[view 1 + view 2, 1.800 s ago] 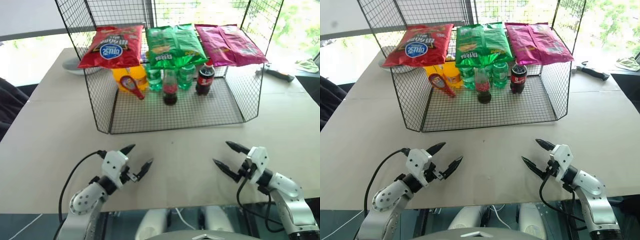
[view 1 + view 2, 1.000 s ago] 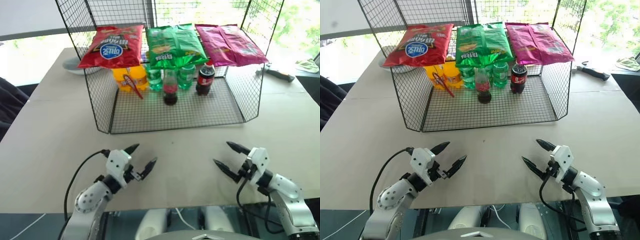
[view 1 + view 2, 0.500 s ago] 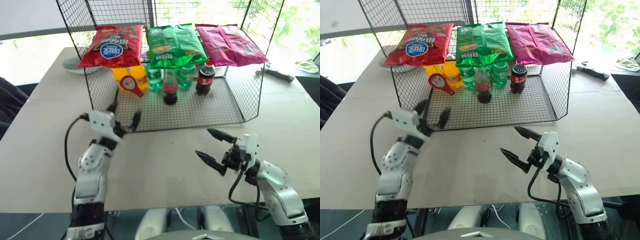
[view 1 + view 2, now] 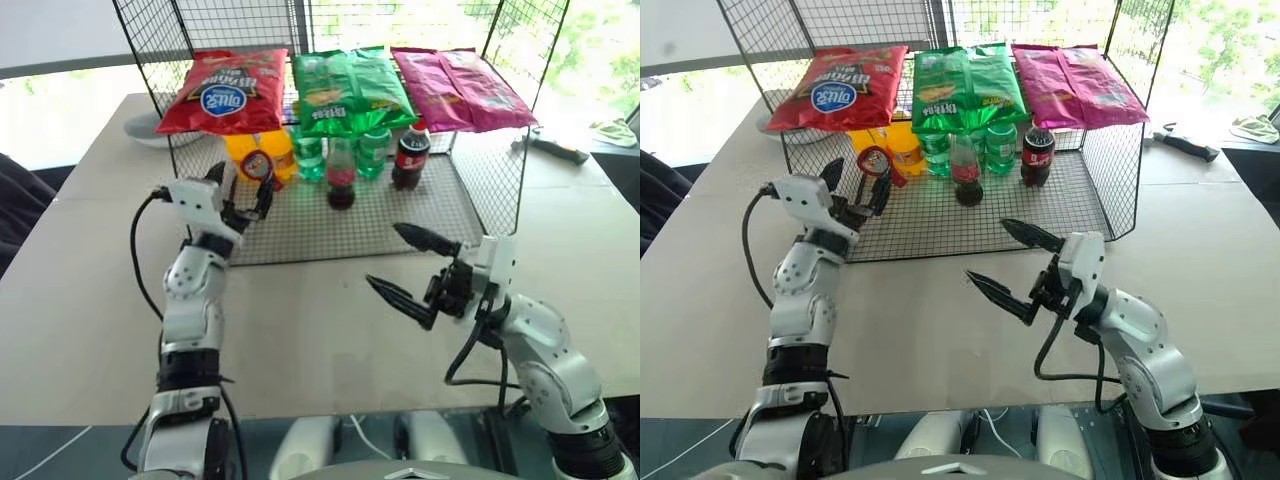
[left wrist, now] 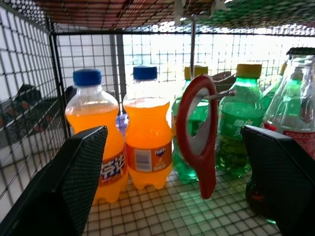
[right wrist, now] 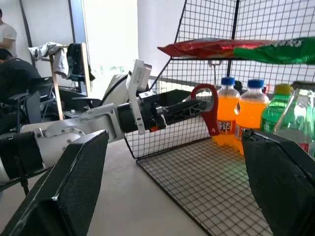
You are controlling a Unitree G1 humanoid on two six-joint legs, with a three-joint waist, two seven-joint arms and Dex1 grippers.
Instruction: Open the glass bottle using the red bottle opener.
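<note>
Beige worktop [image 4: 90, 290], wire rack [image 4: 480, 215] | red bottle opener [image 5: 198, 132] hangs inside from upper shelf, easy reach | glass bottle [image 4: 340, 176] stands beside green bottles [image 4: 373, 152] | left gripper [image 4: 240, 193] fingers spread, framing opener | right gripper [image 4: 412, 267] fingers spread, empty, waiting outside for bottle

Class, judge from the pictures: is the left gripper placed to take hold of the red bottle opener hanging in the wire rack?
Probably yes. The left gripper is open, and the red bottle opener hangs free between its fingers, ahead of the orange bottles, with nothing in front of it.
</note>
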